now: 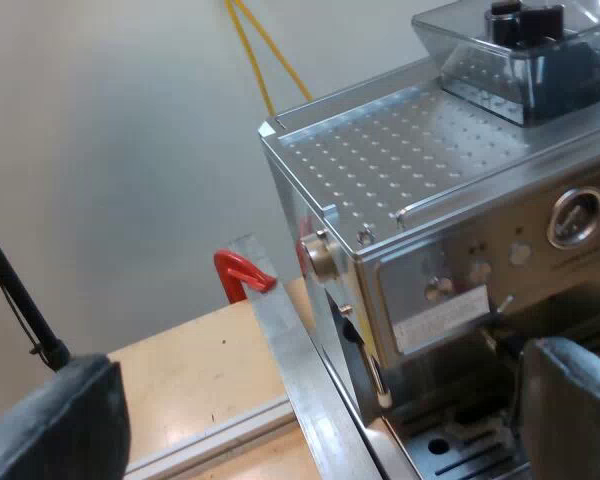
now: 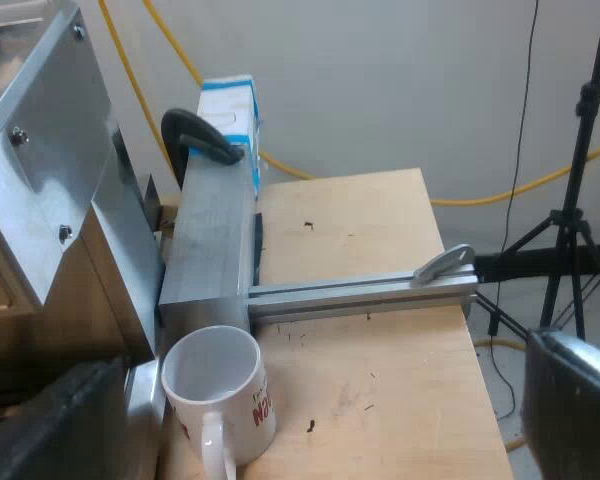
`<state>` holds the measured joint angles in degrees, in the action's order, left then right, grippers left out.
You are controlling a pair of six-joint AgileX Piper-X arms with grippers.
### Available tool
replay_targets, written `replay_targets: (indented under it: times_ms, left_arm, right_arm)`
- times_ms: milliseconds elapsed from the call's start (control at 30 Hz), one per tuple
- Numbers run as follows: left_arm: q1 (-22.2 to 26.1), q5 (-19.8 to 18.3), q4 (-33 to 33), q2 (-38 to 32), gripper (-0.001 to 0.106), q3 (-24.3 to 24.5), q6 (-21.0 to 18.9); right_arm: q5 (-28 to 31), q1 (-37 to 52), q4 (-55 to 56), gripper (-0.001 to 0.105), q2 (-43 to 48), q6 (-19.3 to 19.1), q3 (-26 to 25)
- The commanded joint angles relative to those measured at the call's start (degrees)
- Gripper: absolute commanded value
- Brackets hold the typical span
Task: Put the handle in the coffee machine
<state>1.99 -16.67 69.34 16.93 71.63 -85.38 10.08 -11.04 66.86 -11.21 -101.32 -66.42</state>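
— Where is the machine?
— The stainless-steel espresso machine (image 1: 450,230), with a smoked plastic bean hopper (image 1: 525,60) on its top, stands on the pale wooden table (image 1: 200,370). It is near the edge that a red clamp (image 1: 242,272) grips.
— And your jaws?
— My left gripper (image 1: 315,410) hangs at the machine's front corner, jaws spread wide. My right gripper (image 2: 310,420) is spread wide too, over the table. Near it a white mug with red lettering (image 2: 220,395) stands beside the machine's side, at the foot of a grey aluminium block (image 2: 215,240).
— Anything under the front panel?
— A dark part (image 1: 507,345), just beside my left gripper's right finger. What it is I cannot tell.
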Motion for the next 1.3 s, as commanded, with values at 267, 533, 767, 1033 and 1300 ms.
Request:
replay_targets:
  times_ms: [267,533,767,1033,1300]
  left_arm:
    - [0.1,-2.9,0.1,-9.4,0.08,-9.8,-2.4]
    - [0.1,-5.2,5.1,-15.8,0.08,-14.9,-3.1]
    - [0.1,-6.2,6.8,-21.7,0.08,-18.1,-1.4]
    - [0.1,-5.9,9.1,-25.7,0.08,-21.7,-0.9]
    - [0.1,-5.9,1.4,-25.7,0.08,-26.7,-1.0]
  right_arm:
    - [0.0,0.2,0.5,0.081,14.3,-0.6,8.1]
    - [-2.3,0.2,6.2,0.081,14.4,-1.4,11.5]
    - [-3.0,0.2,6.0,0.081,14.4,-1.4,13.0]
    - [-4.2,0.2,2.4,0.081,14.4,-1.3,17.5]
    - [-7.0,0.2,-7.8,0.081,14.3,-1.3,22.6]
